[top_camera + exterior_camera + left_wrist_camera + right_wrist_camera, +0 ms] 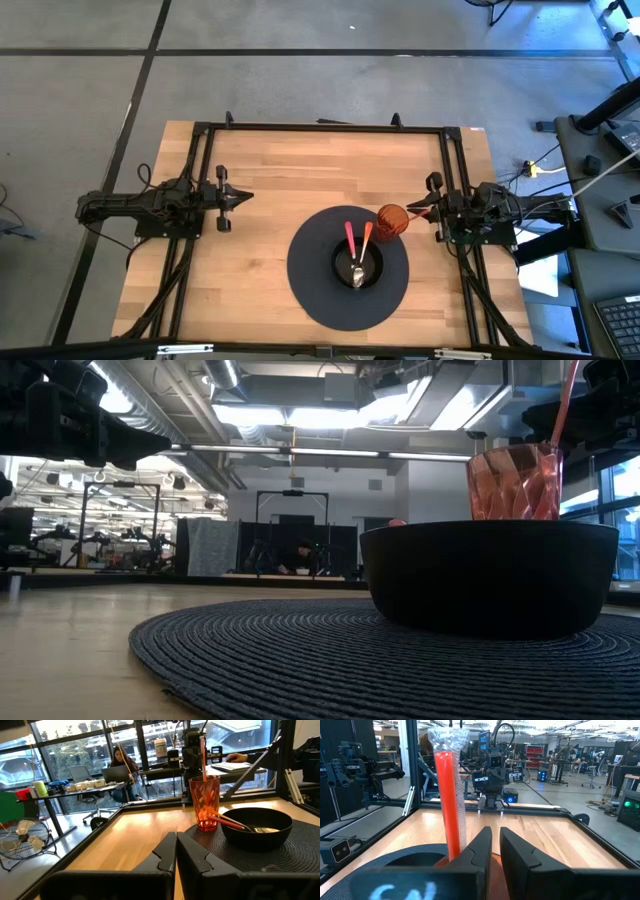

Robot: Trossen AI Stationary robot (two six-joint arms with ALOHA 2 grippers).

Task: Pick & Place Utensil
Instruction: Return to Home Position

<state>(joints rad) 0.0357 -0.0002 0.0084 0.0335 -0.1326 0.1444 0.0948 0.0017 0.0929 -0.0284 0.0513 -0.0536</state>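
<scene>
Mat: round black woven placemat [310,285], lower centre of the high view, on the pale wooden table [260,160].
Bowl: black bowl [336,265] at the mat's middle, with the pink fork [351,240] and orange spoon [367,237] inside (both count as placed).
Glass: reddish-orange ribbed glass [392,222] just up and right of the bowl, red straw [447,805] standing in it.
Left gripper [244,198]: left of frame, well apart from the mat, fingers closed on nothing.
Right gripper [495,832]: right of frame, near the glass, fingers drawn together, empty.
Remaining: apparently no placing, the arms already parked.
</scene>
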